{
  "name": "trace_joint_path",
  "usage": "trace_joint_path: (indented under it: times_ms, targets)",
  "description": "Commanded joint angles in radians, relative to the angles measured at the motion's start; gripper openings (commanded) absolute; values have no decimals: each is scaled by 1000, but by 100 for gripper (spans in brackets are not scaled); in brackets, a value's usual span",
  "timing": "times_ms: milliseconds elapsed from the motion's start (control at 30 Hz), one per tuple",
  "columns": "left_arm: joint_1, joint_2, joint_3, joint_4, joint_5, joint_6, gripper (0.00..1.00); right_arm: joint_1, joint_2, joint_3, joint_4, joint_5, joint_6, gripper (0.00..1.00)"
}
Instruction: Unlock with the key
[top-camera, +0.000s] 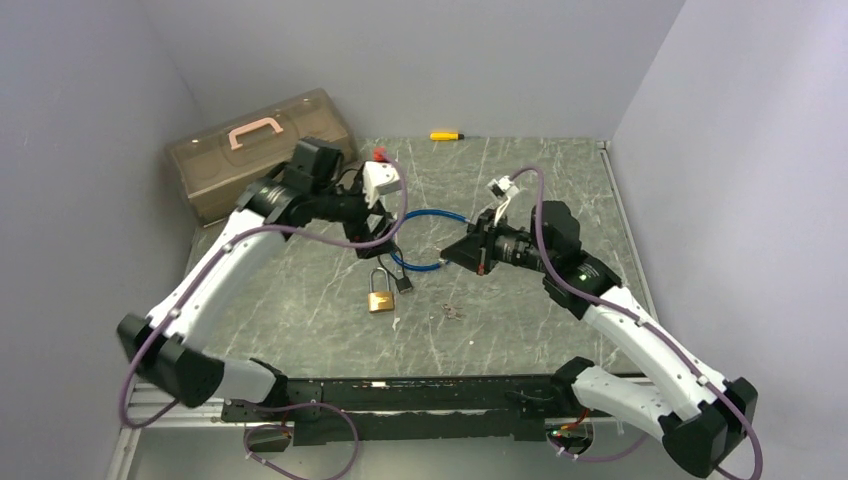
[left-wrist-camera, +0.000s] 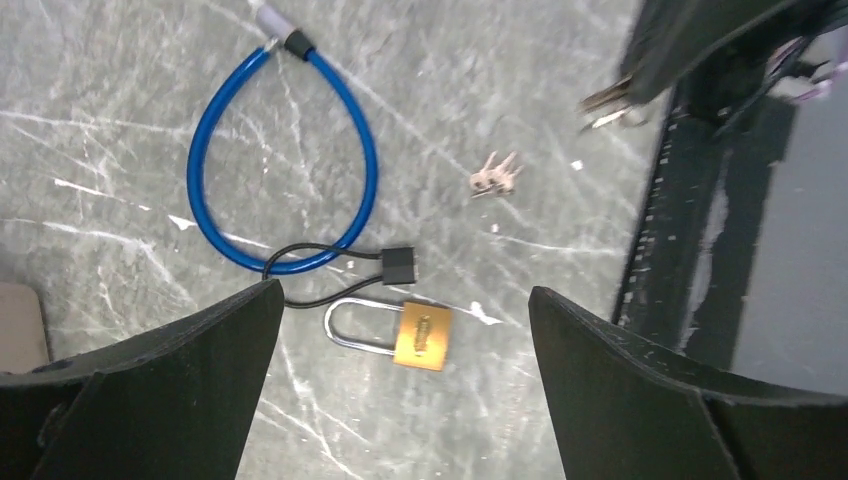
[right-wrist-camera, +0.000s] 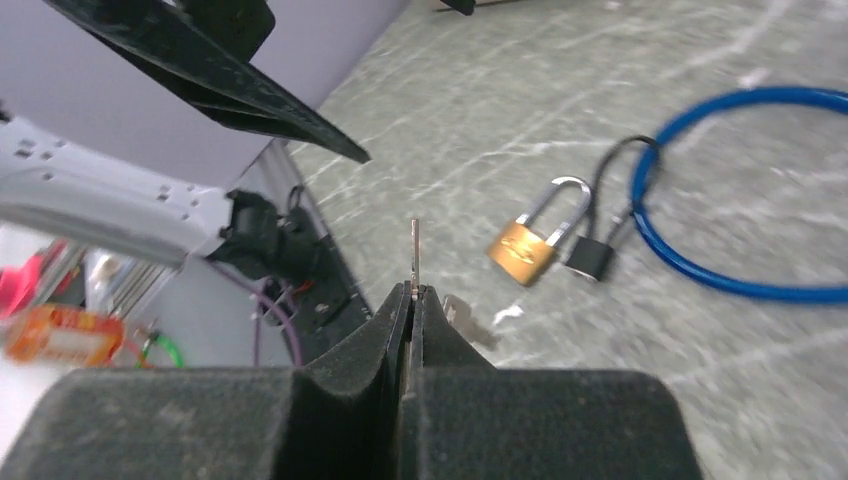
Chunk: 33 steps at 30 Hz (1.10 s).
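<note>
step: securing lock | right jaws clamped on key (right-wrist-camera: 414, 255) | left jaws wide apart above padlock (left-wrist-camera: 421, 337) | next: probably grip padlock, steady it for key

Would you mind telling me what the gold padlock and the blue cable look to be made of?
The gold padlock: likely brass body, matte yellow sheen, with a shiny silvery steel-looking shackle. The blue cable: probably plastic-coated, glossy smooth blue sheath.

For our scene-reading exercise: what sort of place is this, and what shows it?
Probably a robotics lab test cell: two robot arms at a marbled table, bare grey walls around it, and props laid out: a brass padlock, a blue cable lock.
</note>
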Motion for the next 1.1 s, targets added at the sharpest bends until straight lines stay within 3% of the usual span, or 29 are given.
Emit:
trace_joint_path:
  times_ms: [0,133,533,700,900,1067]
  targets:
    - [-13,135,66,63,-85,149,99,-22,-99,-20,-113,242,55,0]
    - [-20,349,163,109,-102,151,99,-27,-206,-28,-182,361,75,0]
    - [-49,915,597,142,-104,275,99,-28,-357,-23,-258,449,136,0]
    - [-63,998,674,179,-38,185,99,-30,-352,-13,-248,439,141,0]
    - [-119,986,578,310,-41,133,99,-29,-357,-6,-232,440,138,0]
    - [-128,1012,614,300,0,51,97,-30,-365,-1,-246,457,138,0]
